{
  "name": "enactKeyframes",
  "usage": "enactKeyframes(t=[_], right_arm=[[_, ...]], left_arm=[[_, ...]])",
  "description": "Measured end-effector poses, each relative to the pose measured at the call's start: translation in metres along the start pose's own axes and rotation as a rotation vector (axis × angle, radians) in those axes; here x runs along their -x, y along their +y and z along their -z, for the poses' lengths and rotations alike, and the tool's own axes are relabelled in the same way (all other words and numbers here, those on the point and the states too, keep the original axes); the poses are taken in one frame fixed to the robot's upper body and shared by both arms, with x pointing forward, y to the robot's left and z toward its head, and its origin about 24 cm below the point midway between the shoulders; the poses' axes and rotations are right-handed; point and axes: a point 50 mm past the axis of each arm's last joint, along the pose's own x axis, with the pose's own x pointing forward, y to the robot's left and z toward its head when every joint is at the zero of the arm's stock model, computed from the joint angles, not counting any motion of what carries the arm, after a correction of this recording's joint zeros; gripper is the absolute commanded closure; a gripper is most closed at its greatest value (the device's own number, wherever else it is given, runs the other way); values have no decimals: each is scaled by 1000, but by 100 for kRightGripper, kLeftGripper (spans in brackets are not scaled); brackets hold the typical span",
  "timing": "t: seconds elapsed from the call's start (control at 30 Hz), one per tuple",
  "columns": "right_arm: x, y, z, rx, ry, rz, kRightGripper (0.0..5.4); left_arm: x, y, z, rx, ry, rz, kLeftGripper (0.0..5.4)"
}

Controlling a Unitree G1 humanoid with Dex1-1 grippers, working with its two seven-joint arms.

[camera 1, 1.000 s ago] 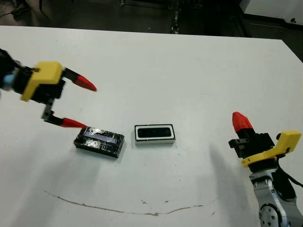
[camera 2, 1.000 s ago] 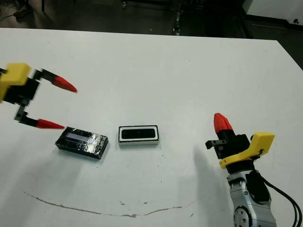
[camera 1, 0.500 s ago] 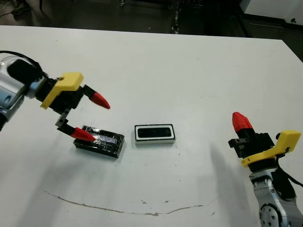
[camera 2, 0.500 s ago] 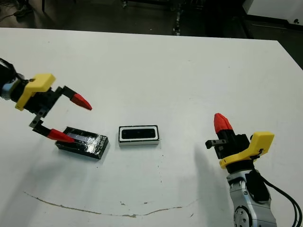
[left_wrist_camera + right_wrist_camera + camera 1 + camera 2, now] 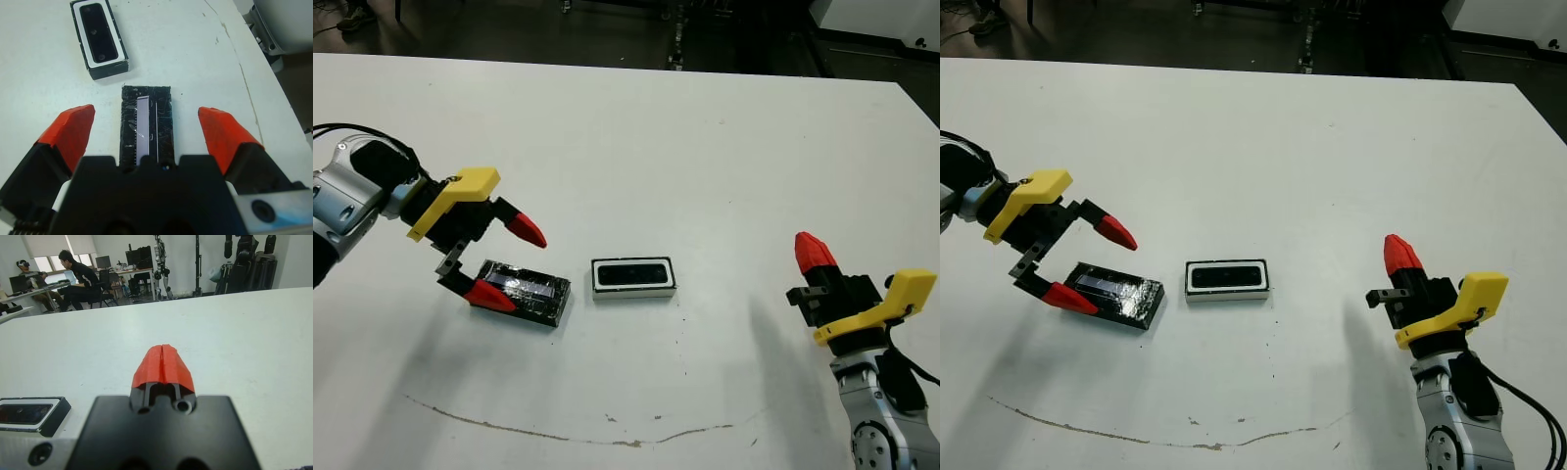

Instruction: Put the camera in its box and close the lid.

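Nearest the robot, a thin, wavering brown scratch crosses the smooth white desk. Low on the right stands the right gripper, a black body with a yellow plastic bracket; its two red cone-shaped fingertips are pressed together into a single point (the right wrist view shows only a hairline seam between them), and it holds nothing.

Farther in, left of centre, lies the glossy black rectangular lid, crinkled like tape wrap with a pale reflective strip along its top. The left gripper is at it with its red fingers spread wide, one tip on each side of the lid's left end; whether either tip touches it cannot be told.

Just right of the lid, apart from it, sits the small shallow rectangular box, white-walled with a thin dark rim. The slim matte black bar of a camera lies flat inside it, filling most of the white interior. The box is uncovered.

Beyond the desk's far edge the floor is dark.
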Motion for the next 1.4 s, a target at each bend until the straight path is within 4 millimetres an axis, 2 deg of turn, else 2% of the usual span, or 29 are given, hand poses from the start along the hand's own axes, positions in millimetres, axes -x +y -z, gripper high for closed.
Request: enactKeyframes(t=[0.53, 0.83, 1.4], right_arm=[[0, 0, -1, -1, 2, -15, 537], [-1, 1, -1, -1, 3, -17, 537], [-1, 1, -1, -7, 8, -24, 537]], left_arm=[[-5, -3, 11, 47, 59, 20, 0], [-8, -8, 23, 157, 72, 18, 0], [-15, -7, 34, 112, 134, 0, 0]])
